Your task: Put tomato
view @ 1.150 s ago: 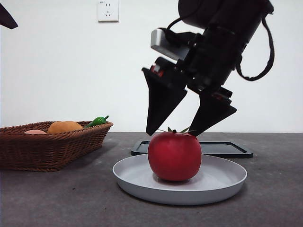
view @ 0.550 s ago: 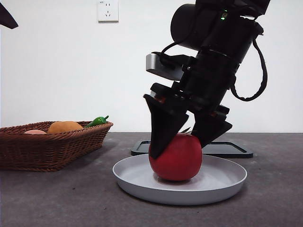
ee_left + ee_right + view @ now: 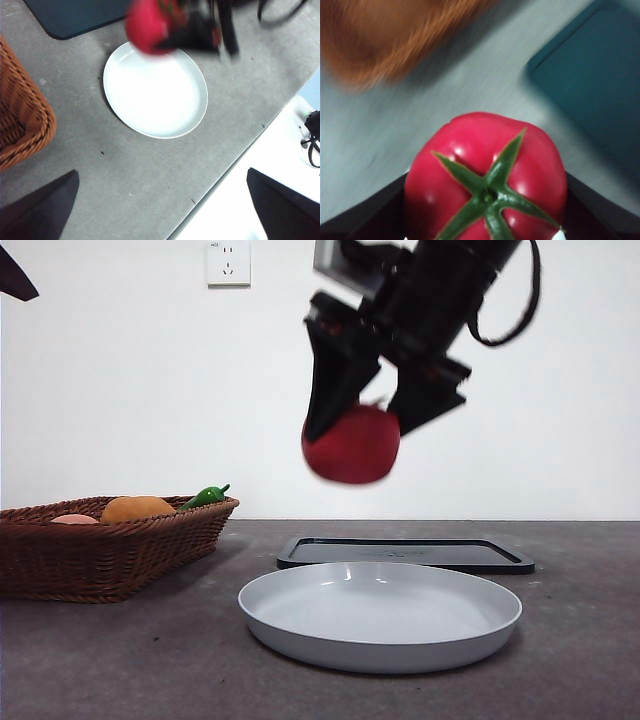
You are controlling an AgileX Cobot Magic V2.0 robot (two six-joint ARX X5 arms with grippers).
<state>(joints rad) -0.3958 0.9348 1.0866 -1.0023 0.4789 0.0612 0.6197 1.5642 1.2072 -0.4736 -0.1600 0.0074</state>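
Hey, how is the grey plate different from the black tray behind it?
The grey plate is round with a raised, sloping rim; the black tray is rectangular and lies lower and flatter. The plate is pale and glossy, the tray dark. The plate sits nearer the front camera, the tray behind it. Both rest on the table with nothing in them, since the right gripper holds the tomato in the air.

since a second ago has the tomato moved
Yes. The tomato has gone up: it sat on the plate and is now held well above it by the right gripper.
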